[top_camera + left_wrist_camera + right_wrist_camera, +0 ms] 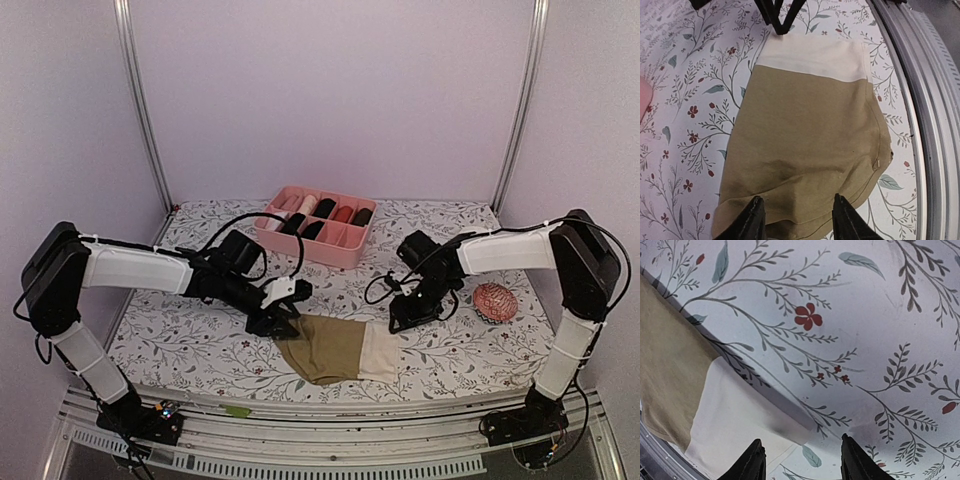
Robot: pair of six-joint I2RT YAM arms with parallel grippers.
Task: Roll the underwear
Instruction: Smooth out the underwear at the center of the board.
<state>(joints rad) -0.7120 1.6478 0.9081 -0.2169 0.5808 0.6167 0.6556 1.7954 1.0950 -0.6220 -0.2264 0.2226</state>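
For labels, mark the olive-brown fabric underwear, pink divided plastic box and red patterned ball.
olive-brown fabric underwear [325, 348], top view, olive body.
pink divided plastic box [320, 248], top view, front wall.
red patterned ball [495, 301], top view, centre.

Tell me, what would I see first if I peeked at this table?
Probably the olive-brown fabric underwear with a cream waistband, lying flat near the front. The left gripper hangs open over its brown end, and the right gripper is open at its cream end. Behind sits a pink divided plastic box with rolled pieces inside, and a small red-and-white patterned ball lies at the right.
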